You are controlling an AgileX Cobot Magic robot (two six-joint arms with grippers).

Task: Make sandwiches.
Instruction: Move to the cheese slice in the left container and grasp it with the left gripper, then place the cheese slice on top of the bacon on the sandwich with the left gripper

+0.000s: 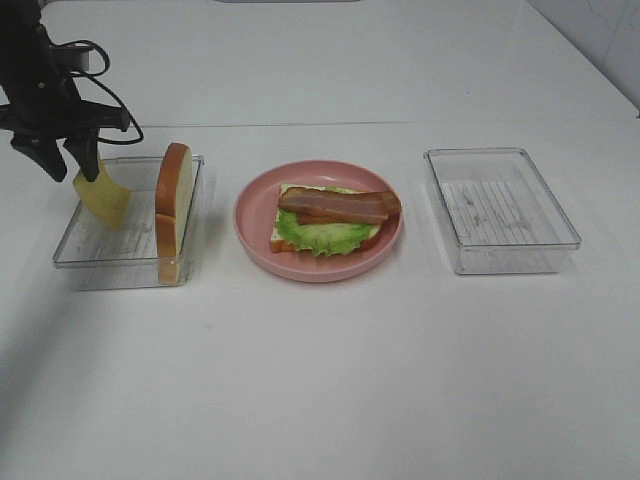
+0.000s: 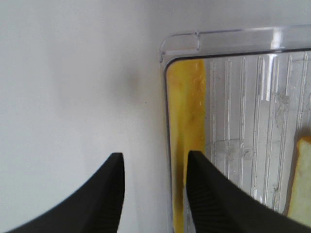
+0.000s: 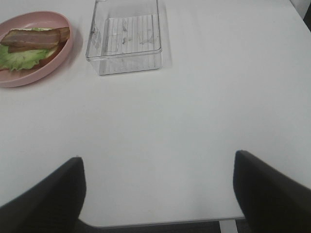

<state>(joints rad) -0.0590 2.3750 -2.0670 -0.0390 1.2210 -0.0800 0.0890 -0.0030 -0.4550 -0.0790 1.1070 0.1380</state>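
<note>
On the pink plate (image 1: 320,270) lies an open sandwich: a bread slice, ruffled green lettuce (image 1: 315,235) and two brown bacon strips (image 1: 340,206). It also shows in the right wrist view (image 3: 29,46). The pale-yellow cheese square (image 1: 103,197) leans against the left wall of the left clear tray (image 1: 70,255). A second bread slice (image 1: 173,210) stands on edge at the tray's right side. My left gripper (image 1: 65,165) is closing on the cheese (image 2: 187,121), its fingers straddling it. My right gripper (image 3: 158,189) is open and empty over bare table.
An empty clear tray (image 1: 575,235) stands right of the plate, also seen in the right wrist view (image 3: 124,58). The white table runs wide in front of the trays and plate. The left arm's cables hang at the back left.
</note>
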